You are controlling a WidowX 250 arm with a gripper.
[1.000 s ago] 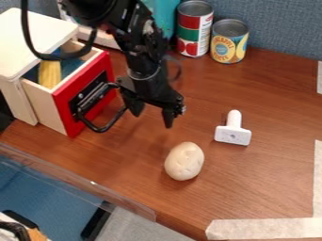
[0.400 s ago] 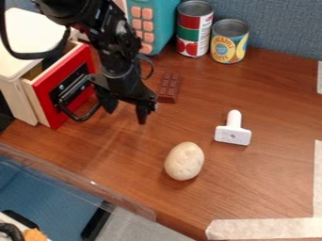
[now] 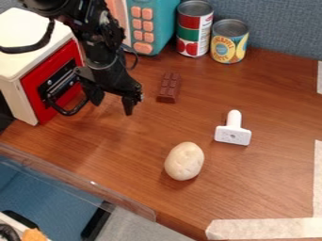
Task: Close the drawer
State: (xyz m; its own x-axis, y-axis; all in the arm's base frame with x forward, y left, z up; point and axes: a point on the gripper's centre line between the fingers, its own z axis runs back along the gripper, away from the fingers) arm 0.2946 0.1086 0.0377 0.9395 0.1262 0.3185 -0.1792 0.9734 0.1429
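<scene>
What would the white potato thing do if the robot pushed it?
The potato would probably roll, since it is rounded, but maybe wobbly, because it is longer one way. It looks firm, so it likely wouldn't squash.

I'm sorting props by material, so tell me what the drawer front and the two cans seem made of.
Drawer front: probably painted wood, flat red. Cans: likely metal, given their ridged grey tops, with printed, probably paper, labels.
</scene>
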